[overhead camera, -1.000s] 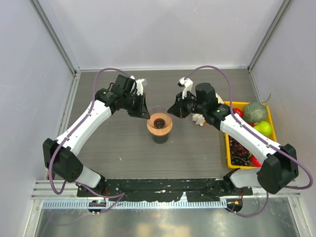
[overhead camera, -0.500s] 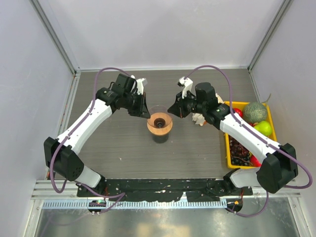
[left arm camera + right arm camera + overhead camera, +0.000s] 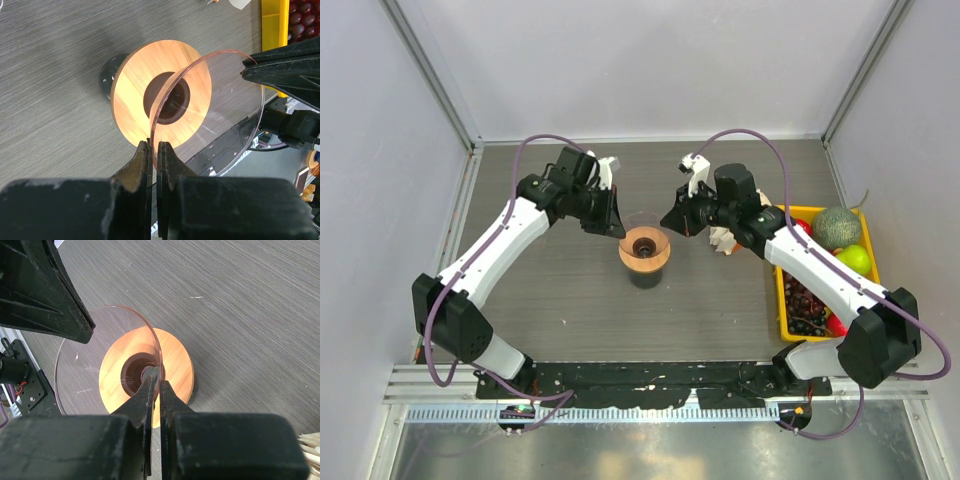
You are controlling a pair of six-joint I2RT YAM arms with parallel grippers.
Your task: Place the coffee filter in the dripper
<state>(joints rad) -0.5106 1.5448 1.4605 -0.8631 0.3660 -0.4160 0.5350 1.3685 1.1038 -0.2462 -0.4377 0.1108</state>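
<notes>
At the near edge of the grey surface [image 3: 560,290] the bases of both arms were seen bolted side by side. To the right, just beyond the right base, a yellow tray [image 3: 782,300] was found, loaded with a green melon [image 3: 836,227], a green apple [image 3: 853,260] and dark grapes [image 3: 805,305].

Further in, at about the middle of the surface, the dripper [image 3: 644,250] was located, well apart from the tray. Its tan wooden collar [image 3: 130,90] was shown ringing a dark centre, and its clear cone [image 3: 225,110] was seen flaring wide above the collar. Whether the dripper was resting on the surface or lifted off it could not be told.

The left pincer [image 3: 618,228] was brought in from the far left, and its fingers [image 3: 145,160] were seen pressed together on the thin rim of the clear cone. The right pincer [image 3: 670,224] was placed on the opposite side of the rim, and its fingers [image 3: 147,395] were likewise clamped on the rim of the clear cone.

Just right of the right pincer, a bunch of white paper filters [image 3: 723,240] was partly hidden by the right arm. A single coffee filter could not be made out among it.
</notes>
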